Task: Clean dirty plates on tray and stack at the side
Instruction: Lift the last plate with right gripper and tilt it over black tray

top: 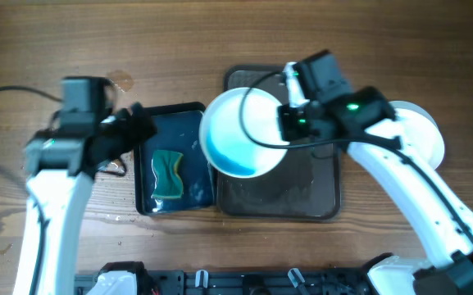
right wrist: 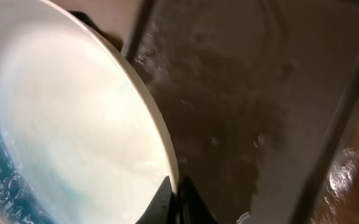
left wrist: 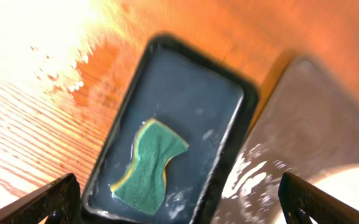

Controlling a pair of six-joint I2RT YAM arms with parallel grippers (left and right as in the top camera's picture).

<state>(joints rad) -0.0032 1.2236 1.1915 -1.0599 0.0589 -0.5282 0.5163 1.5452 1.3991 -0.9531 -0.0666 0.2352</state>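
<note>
My right gripper (top: 289, 123) is shut on the rim of a white plate (top: 244, 131) and holds it tilted above the left part of the dark brown tray (top: 318, 192). Blue water has pooled at the plate's lower edge. In the right wrist view the fingers (right wrist: 178, 199) pinch the plate's (right wrist: 73, 137) rim over the wet tray (right wrist: 260, 93). More white plate (top: 423, 131) lies on the table right of the tray, partly under the right arm. My left gripper (top: 142, 127) is open and empty above the black tray; its fingers (left wrist: 182, 211) are spread wide.
A small black tray of blue water (top: 150, 156) stands left of the brown tray, with a green and yellow sponge (top: 168, 174) in it; both show in the left wrist view (left wrist: 185, 93), (left wrist: 151, 165). Water drops (top: 121, 82) lie on the wood behind it.
</note>
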